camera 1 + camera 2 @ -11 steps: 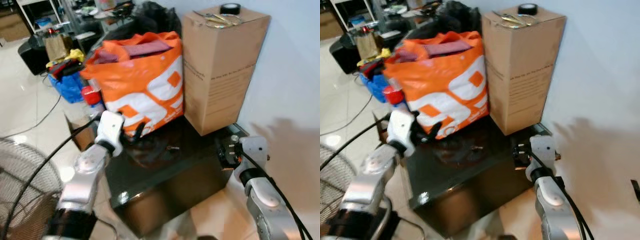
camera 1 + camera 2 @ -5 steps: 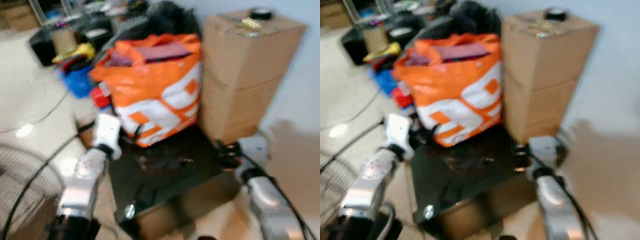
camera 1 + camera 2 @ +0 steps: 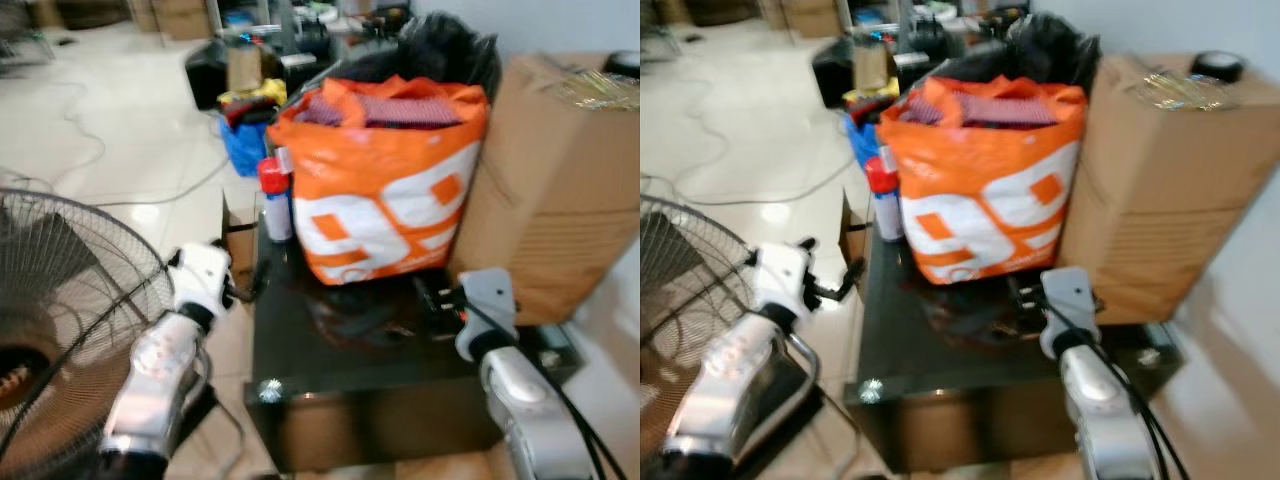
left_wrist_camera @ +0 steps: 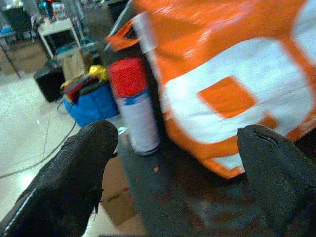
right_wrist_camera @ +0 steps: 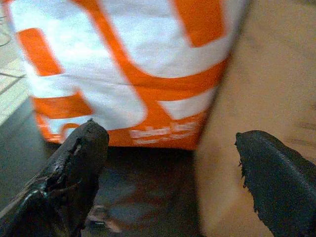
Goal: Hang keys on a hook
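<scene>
The right gripper (image 3: 432, 297) is hovering over the dark table (image 3: 330, 365), fingers spread wide and holding nothing, between the orange bag (image 3: 385, 200) and the cardboard box (image 3: 560, 190). A small blurred glint on the tabletop just near of the bag is probably the keys (image 5: 101, 217) – light, loose, likely to slide on that glossy surface, so pinching the ring looks best. The left gripper (image 3: 248, 287) is waiting at the table's left edge – also wide, empty.
</scene>
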Motion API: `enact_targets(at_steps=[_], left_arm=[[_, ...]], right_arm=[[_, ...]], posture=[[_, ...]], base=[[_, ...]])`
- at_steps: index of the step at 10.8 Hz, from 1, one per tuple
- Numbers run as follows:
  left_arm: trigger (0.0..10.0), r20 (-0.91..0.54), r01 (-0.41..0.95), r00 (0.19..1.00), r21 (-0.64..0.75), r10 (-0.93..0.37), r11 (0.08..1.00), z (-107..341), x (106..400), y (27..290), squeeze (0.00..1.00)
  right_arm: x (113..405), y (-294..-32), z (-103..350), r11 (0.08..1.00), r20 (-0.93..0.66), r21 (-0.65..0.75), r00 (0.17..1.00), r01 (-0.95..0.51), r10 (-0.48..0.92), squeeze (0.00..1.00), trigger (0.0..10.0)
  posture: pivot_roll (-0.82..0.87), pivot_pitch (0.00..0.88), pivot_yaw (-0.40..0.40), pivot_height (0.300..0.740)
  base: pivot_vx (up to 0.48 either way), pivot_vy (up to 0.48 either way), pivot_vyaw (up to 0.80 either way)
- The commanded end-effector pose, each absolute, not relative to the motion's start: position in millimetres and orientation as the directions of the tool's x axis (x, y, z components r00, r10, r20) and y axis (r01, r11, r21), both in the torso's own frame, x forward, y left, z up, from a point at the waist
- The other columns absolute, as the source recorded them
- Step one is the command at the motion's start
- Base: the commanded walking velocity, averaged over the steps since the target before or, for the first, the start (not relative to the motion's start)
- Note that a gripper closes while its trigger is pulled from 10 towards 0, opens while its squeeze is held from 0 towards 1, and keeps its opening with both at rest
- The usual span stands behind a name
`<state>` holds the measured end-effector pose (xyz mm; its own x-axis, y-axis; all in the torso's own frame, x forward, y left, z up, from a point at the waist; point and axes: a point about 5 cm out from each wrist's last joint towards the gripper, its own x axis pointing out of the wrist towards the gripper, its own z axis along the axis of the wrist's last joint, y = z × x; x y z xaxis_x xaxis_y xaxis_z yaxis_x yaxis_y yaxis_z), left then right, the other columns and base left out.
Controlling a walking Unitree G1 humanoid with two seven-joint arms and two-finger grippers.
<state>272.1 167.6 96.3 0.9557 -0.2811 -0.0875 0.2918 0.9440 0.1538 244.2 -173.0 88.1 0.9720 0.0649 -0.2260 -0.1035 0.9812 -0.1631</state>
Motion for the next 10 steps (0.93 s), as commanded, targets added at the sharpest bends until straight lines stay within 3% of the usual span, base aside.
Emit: enact_targets(at_steps=[1, 3, 6, 10], left_arm=[[10.0, -0.085, 0.275, 0.961, 0.170, -0.264, 0.946, 96.2, 271.9, 172.5, 0.67], [10.0, -0.077, 0.278, 0.960, 0.206, -0.268, 0.938, 94.6, 268.7, 174.2, 0.62], [10.0, -0.073, 0.298, 0.955, 0.197, -0.289, 0.934, 92.7, 267.1, 170.6, 0.64], [10.0, -0.062, 0.318, 0.948, 0.176, -0.312, 0.932, 96.1, 269.5, 170.2, 0.65]], right_arm=[[247.0, -171.6, 89.0, 0.983, -0.216, -0.150, 0.974, -0.102, 0.068, 0.00, 10.0], [246.6, -171.9, 85.3, 0.983, -0.225, -0.151, 0.972, -0.102, 0.066, 0.00, 10.0], [246.8, -171.2, 83.7, 0.984, -0.227, -0.148, 0.972, -0.101, 0.066, 0.00, 10.0], [246.0, -171.8, 82.4, 0.986, -0.224, -0.143, 0.973, -0.088, 0.054, 0.00, 10.0]], posture=[[-0.14, 0.000, 0.047, 0.732], [-0.14, 0.000, 0.045, 0.732], [-0.14, 0.000, 0.044, 0.732], [-0.14, 0.000, 0.047, 0.732]], base=[[0.000, 0.000, 0.00], [0.000, 0.000, 0.00], [0.000, 0.000, 0.00], [0.300, 0.000, 0.00]])
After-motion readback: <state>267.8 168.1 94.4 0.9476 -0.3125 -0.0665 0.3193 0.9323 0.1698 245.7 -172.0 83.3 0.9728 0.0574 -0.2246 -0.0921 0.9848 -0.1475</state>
